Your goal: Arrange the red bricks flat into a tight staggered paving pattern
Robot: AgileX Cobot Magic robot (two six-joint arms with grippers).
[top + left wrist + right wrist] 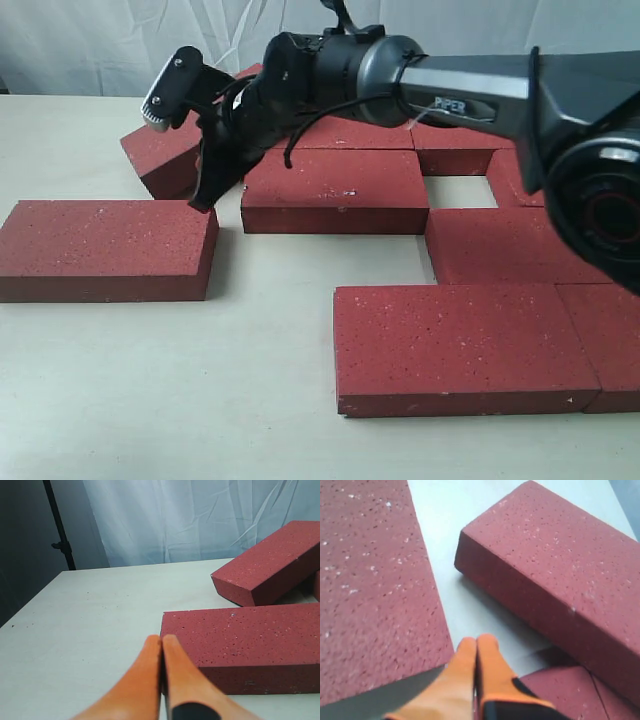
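Red bricks point(335, 190) partly laid; nudging step on centre brick point(160, 160), I judge. Right gripper point(204, 202) pinched closed, empty, beside it; left gripper point(161, 640) likewise. Next: push it right, tight.

The red bricks point(460, 340) look matt and rough, with tiny white speckles. The table point(150, 400) is pale, smooth and matt. The right arm point(480, 85) has a slightly glossy dark casing. The backdrop point(100, 40) is white cloth.

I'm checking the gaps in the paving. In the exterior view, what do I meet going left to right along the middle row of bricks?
lone left brick → table strip → centre brick → right brick
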